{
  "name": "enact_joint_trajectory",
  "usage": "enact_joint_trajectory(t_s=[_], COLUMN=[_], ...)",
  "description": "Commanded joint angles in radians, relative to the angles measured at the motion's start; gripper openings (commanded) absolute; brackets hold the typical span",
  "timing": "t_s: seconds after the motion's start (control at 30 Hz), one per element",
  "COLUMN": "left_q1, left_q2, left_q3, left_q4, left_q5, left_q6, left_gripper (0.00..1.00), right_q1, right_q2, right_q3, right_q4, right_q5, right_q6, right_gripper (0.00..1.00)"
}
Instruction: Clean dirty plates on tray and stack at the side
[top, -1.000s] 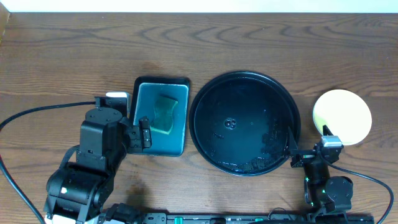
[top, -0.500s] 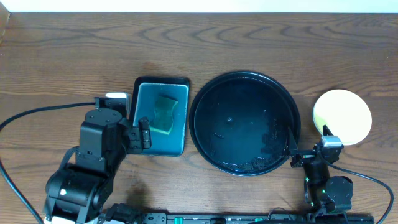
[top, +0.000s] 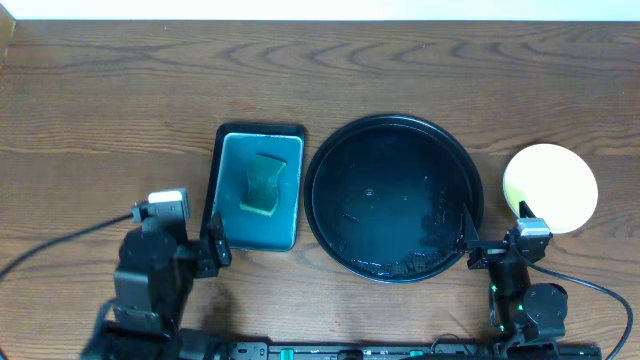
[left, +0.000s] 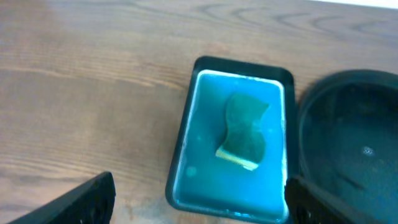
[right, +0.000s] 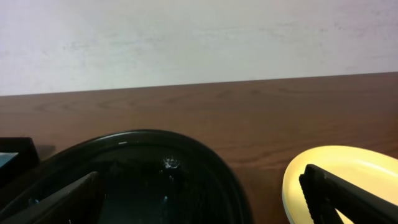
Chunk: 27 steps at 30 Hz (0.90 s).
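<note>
Plate (top: 550, 187): pale yellow, flat on the table (top: 120, 90), right of the tray and apart from it. From above it looks like a single plate, though whether others lie under it I cannot tell.
Tray (top: 380, 160): black and round with a raised rim, mid-table. There are wet glints on its floor toward the near right.
Teal tray (top: 232, 215): rectangular, just left of the tray, with their rims close together.
Sponge (top: 262, 183): green, lying in the teal tray toward its far end.
Left gripper (left: 199, 186): by the table's front edge, just off the teal tray's near left corner. The jaws are spread wide and grip nothing.
Right gripper (right: 199, 180): low at the front, between the tray's near right rim and the plate. The jaws are wide and hold nothing.
</note>
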<state>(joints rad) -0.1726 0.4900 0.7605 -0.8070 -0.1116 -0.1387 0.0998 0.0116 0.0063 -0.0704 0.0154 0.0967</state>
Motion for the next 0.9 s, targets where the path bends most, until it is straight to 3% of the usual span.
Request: enact_joint_trajectory(t_s=[0.0,0.37,0.6,0.77,0.87], left_q1=[0.03,0.115,0.139,0.145,0.145], left_q2=[-0.109,-0.457,-0.489,-0.489,-0.489], left_q3=[-0.146,-0.608,-0.755,-0.757,-0.757], left_q4=[0.083,0.586,0.892,0.905,0.858], left_q5=[-0.004,0.105,0.105,0.104,0.099], left_q6=[-0.048,-0.099,-0.071,0.049,0.06], left_gripper=[0.88,0.88,0.88,0.88,0.88], right_q1=[-0.001,-0.001,-0.001,-0.001,-0.001], right_q2=[-0.007,-0.007,-0.007,-0.007,-0.007], right_q3=[-0.001,-0.001,-0.001,-0.001,-0.001], right_q4=[-0.004,-0.005,-0.005,-0.004,-0.005], right_q5=[-0.005,-0.005,-0.005,-0.005,-0.005], right_q6=[-0.008,-0.008,-0.008,-0.008,-0.008], right_gripper=[0.99,0.99,0.99,0.99,0.99])
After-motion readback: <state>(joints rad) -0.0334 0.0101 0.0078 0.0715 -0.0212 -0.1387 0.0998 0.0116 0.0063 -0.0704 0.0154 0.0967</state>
